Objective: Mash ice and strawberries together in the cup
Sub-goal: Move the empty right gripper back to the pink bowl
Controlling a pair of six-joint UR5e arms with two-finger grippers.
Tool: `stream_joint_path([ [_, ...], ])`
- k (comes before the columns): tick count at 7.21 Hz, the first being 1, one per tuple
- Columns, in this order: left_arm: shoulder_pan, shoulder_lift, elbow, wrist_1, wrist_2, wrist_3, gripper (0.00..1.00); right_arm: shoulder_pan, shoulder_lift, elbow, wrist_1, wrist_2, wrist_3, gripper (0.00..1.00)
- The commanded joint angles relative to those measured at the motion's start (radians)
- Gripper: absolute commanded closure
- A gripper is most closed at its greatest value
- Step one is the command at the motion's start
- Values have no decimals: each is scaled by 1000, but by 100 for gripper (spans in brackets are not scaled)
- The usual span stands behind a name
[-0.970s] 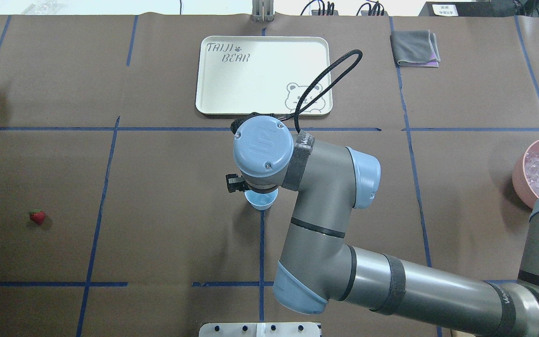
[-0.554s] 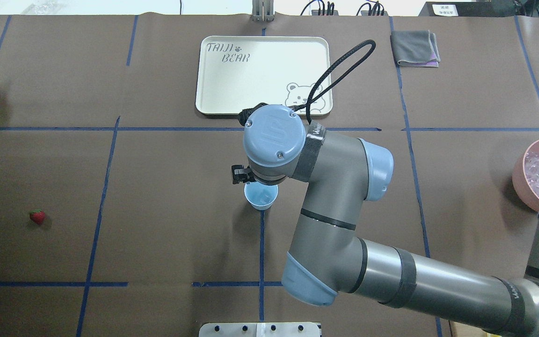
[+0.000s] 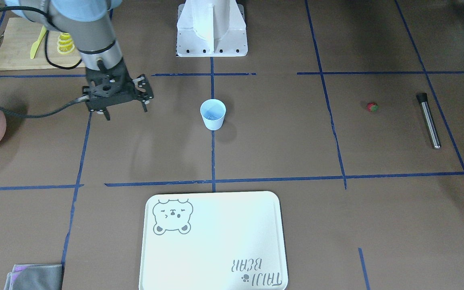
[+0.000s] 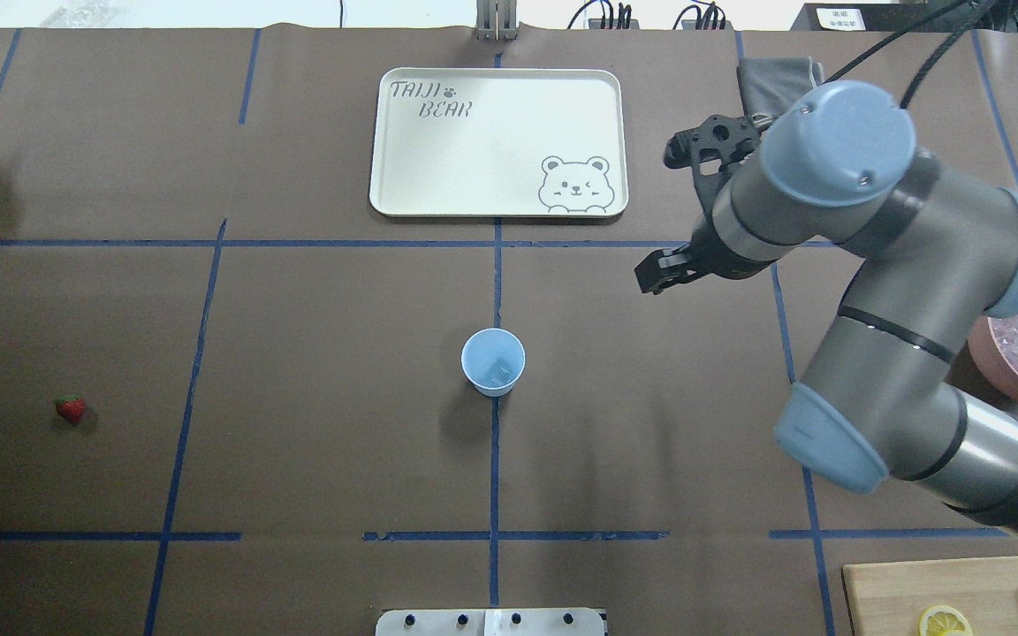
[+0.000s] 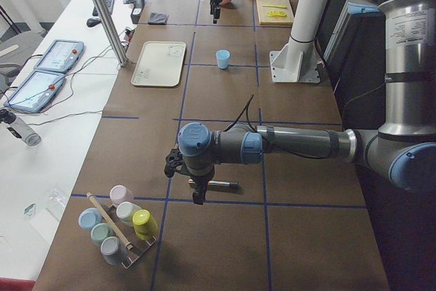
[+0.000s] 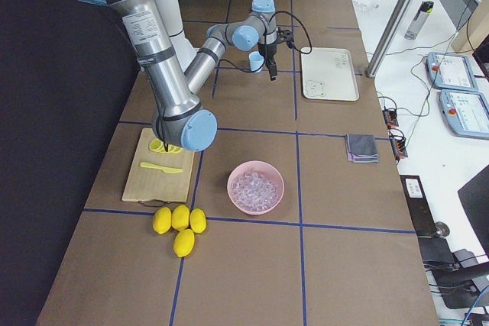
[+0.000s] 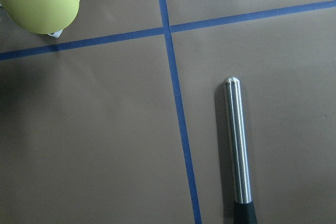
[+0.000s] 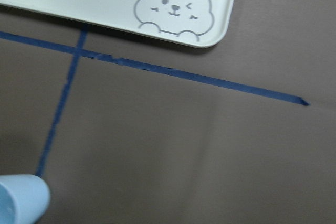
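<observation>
Now the right fingers (image 3: 146,107) hang wide open, empty; the left fingers (image 5: 198,197) do too. Best pinch the strawberry (image 3: 372,106) lightly, releasing squarely over the cup (image 3: 213,114).

"TAIJI BEAR" printed on cream tray (image 4: 491,141), beside bear drawing

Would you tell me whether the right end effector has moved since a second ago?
Yes. It was over the cup; now the right end effector is well to the cup's right in the overhead view, beside the tray's near right corner.
</observation>
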Motion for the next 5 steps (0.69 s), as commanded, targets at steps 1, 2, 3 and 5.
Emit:
stream_joint_path([
  [1,0,0,0,1,0,0,0,156,-177,67,4,106,-271,2],
  [2,0,0,0,0,0,0,0,247,-241,68,4,168,-426,2],
  [3,0,0,1,1,0,0,0,334,-313,65,4,227,-602,3],
  [5,0,0,1,2,0,0,0,437,-416,49,9,280,-841,3],
])
